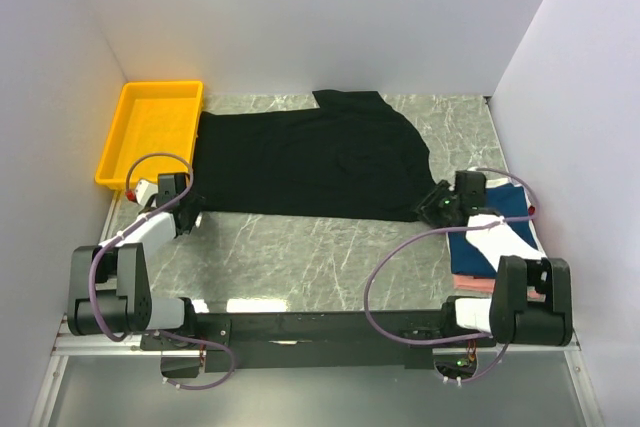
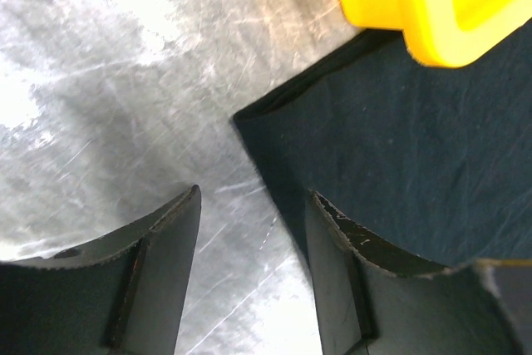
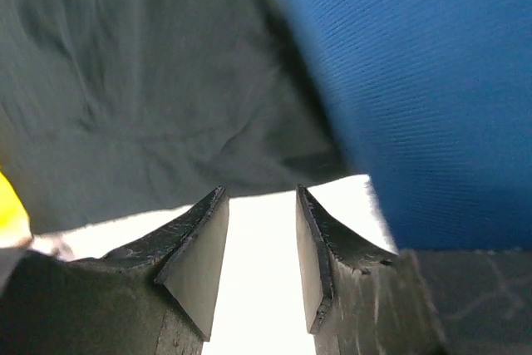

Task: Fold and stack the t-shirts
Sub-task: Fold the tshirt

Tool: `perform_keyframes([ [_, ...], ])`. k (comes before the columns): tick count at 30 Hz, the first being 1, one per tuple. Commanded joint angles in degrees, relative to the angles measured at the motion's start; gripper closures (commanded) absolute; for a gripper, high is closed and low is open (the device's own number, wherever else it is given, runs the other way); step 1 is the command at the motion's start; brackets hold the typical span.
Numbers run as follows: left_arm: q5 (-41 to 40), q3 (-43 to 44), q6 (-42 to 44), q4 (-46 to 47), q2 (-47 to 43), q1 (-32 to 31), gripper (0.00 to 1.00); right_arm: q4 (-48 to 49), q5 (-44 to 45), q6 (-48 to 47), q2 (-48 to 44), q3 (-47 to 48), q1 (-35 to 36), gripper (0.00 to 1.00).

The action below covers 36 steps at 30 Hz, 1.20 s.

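The large black t-shirt (image 1: 320,162) lies spread flat across the back of the marble table. My left gripper (image 1: 190,209) is open and empty, low at the shirt's near left corner (image 2: 249,118), with one finger (image 2: 349,247) over the hem. My right gripper (image 1: 432,205) is open and empty, its jaws apart just short of the shirt's near right edge (image 3: 166,122). Beside it lies a stack with the navy blue shirt (image 1: 515,202), also in the right wrist view (image 3: 416,81), and a pink one (image 1: 470,285) beneath.
A yellow plastic tray (image 1: 155,132) stands at the back left, its corner overlapping the black shirt's edge (image 2: 432,6). White walls enclose the table on three sides. Bare marble (image 1: 320,247) lies between the shirt and the arm bases.
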Motion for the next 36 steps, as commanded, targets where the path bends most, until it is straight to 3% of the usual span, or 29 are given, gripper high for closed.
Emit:
perform_keyframes([
  [1, -2.2, 1.4, 0.9, 1.0, 1.3, 0.3, 0.43, 0.7, 1.8, -0.5, -3.9, -0.5, -3.3, 0.55],
  [6, -2.5, 1.1, 1.3, 1.6, 0.9, 0.3, 0.44, 0.1, 6.4, -0.4, -6.9, -2.4, -5.4, 0.55],
  [14, -2.3, 1.6, 2.0, 1.0, 0.2, 0.5, 0.45, -2.1, 11.5, -0.7, -3.4, -1.6, -10.2, 0.56],
  [24, -1.1, 0.4, 2.1, 2.3, -1.5, 0.4, 0.45, -5.1, 17.3, -1.2, -8.6, -0.7, -11.1, 0.56],
  [28, -0.9, 0.0, 1.9, 2.6, -1.3, 0.4, 0.45, -3.8, 12.6, -1.5, -7.8, 0.0, -8.3, 0.56],
  [36, -0.8, -0.7, 1.5, 3.2, -0.9, 0.4, 0.44, -5.5, 19.3, -0.8, 0.1, 6.1, 1.2, 0.55],
])
